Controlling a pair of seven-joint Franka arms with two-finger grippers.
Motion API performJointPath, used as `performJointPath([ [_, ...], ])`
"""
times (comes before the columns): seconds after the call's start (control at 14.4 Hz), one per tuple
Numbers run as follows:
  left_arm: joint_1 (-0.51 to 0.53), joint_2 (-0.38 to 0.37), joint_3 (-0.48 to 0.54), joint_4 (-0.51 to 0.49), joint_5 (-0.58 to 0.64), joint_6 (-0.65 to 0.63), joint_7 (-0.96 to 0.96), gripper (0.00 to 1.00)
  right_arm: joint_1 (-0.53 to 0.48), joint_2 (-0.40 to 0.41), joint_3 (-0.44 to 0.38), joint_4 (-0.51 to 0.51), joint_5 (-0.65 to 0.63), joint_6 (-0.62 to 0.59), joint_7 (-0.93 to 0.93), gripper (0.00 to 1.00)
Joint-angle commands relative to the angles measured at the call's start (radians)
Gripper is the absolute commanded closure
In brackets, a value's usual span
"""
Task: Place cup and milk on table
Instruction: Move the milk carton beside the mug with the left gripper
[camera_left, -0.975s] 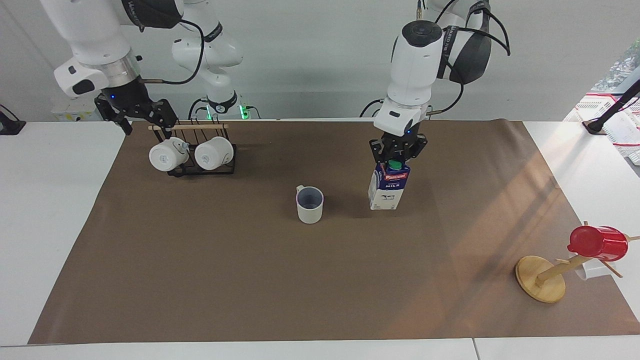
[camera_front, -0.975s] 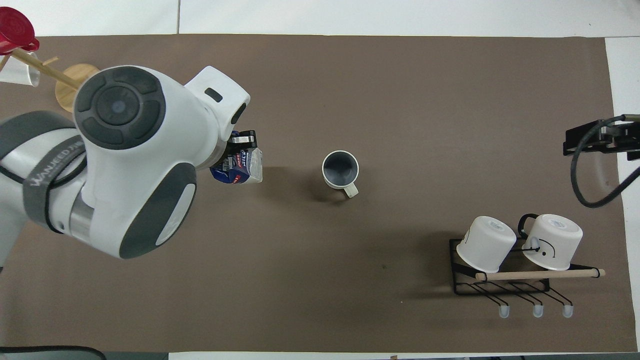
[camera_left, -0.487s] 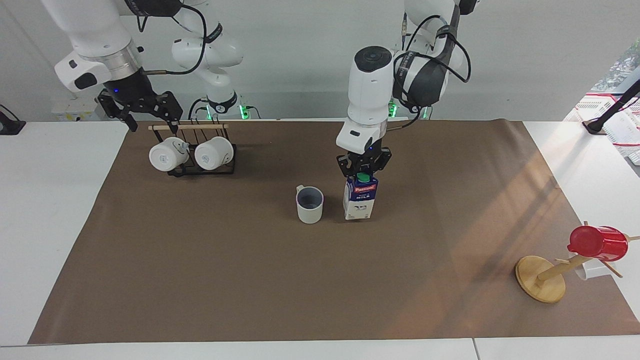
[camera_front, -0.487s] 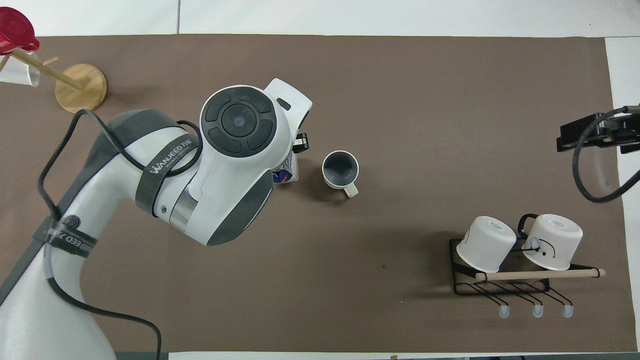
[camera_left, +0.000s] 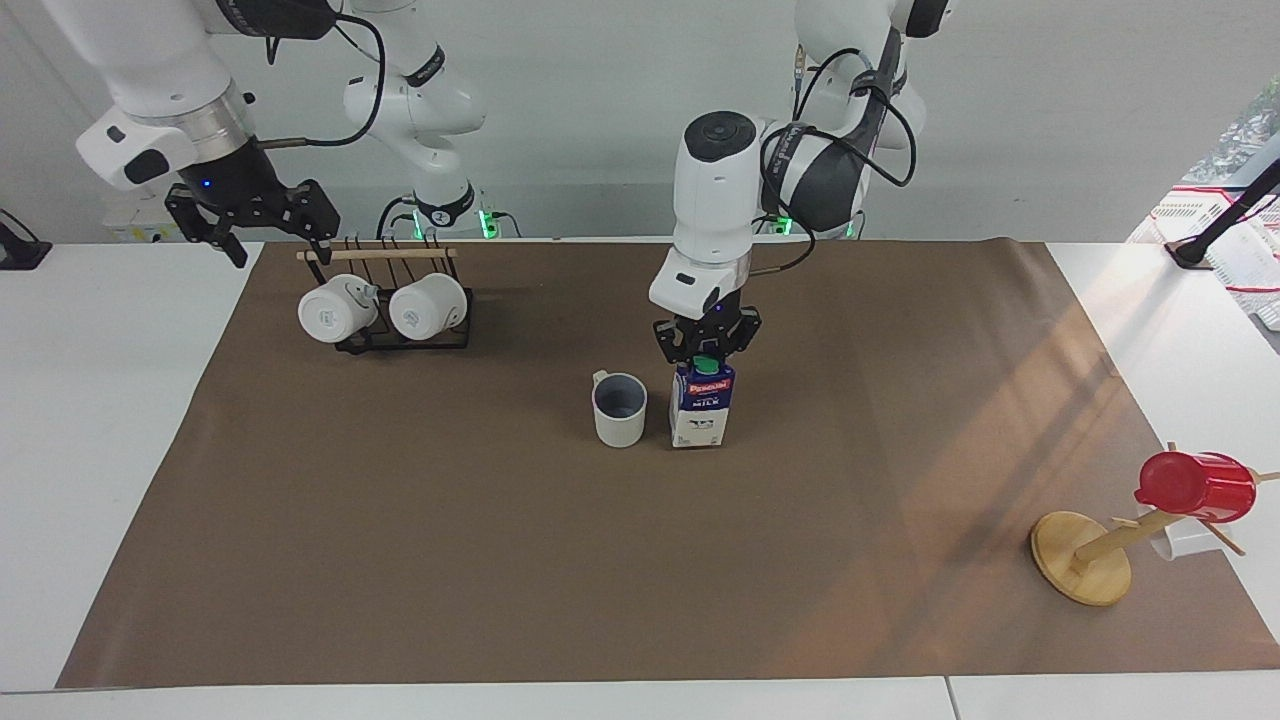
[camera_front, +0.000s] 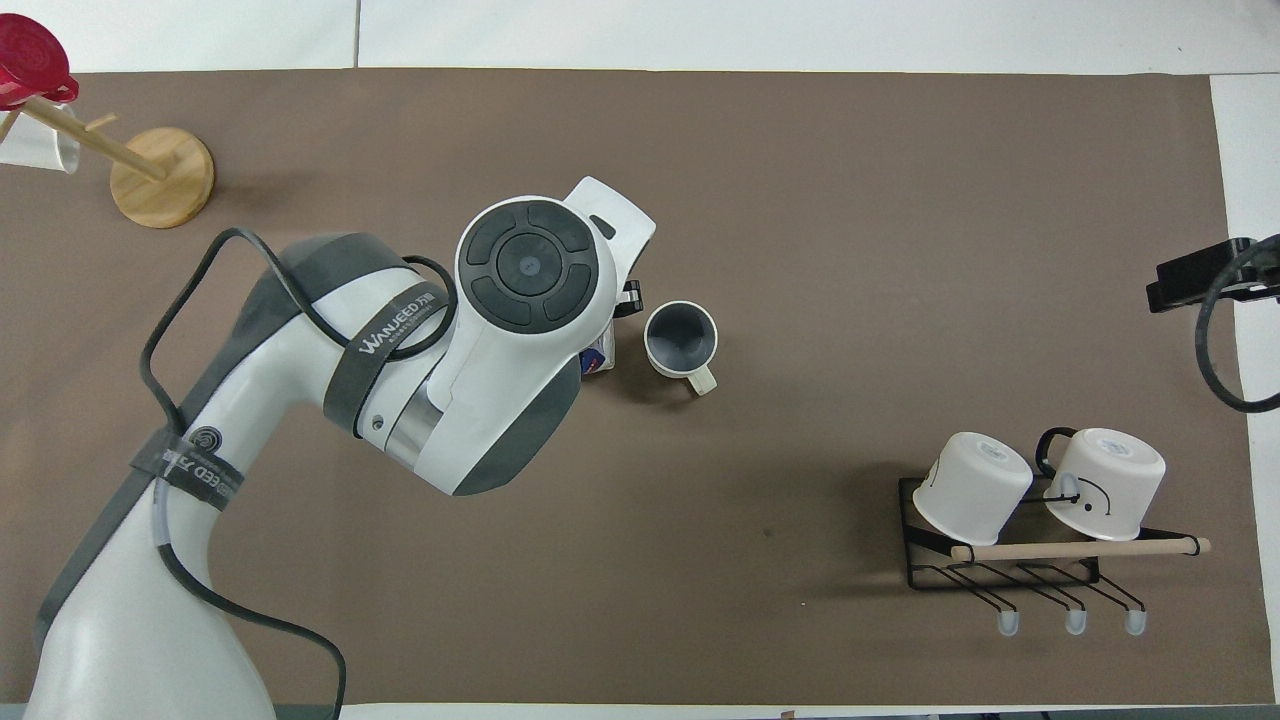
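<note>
- We see the cup (camera_left: 620, 409) upright on the brown sheet (camera_left: 450, 560) in the middle of the tabletop (camera_left: 110, 420), so we judge this half of the task as done.
- The milk carton (camera_left: 701, 405) is held upright just beside the cup, toward the left arm's end; a narrow gap separates the two.
- The left tool (camera_left: 706, 345) is closed on the gable top of the milk carton, around the green cap (camera_left: 707, 363). The carton's base seems to be still just above the sheet, on its way down.
- What is left, in our judgement: to set down and let go of the carton and to lift the left tool straight up.
- The right tool (camera_left: 262, 222) waits with spread fingers and holds nothing, over the tabletop's edge beside the mug rack (camera_left: 400, 300) with its two white mugs.
- Room for moving: the close cup is the main hazard, so a sideways move toward it could knock it. The sheet is free on the other sides of the carton.
- The wooden mug tree (camera_left: 1085, 555) with the red cup (camera_left: 1195, 485) stands well apart, near the sheet's corner.
</note>
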Motion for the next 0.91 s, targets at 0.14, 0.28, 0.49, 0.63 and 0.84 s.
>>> performJointPath([
  [0.14,-0.033,-0.017,0.014,-0.045,0.028,0.037,-0.062,1.0,-0.005,0.005,0.011,0.007,-0.007,-0.002,0.023,0.0],
  [0.28,-0.033,-0.017,0.014,-0.047,0.028,0.051,-0.067,1.0,-0.005,0.005,0.011,0.001,-0.009,0.006,0.021,0.0],
  [0.49,-0.035,-0.023,0.011,-0.06,0.028,0.057,-0.067,1.0,0.006,0.004,0.011,0.001,-0.009,0.003,0.021,0.0],
  [0.63,-0.033,-0.025,0.009,-0.062,0.026,0.058,-0.067,1.0,0.007,0.004,0.011,0.0,-0.009,0.003,0.021,0.0],
  [0.84,-0.028,-0.025,0.009,-0.062,0.02,0.06,-0.067,0.18,0.007,0.002,0.011,0.0,-0.009,0.003,0.023,0.0],
])
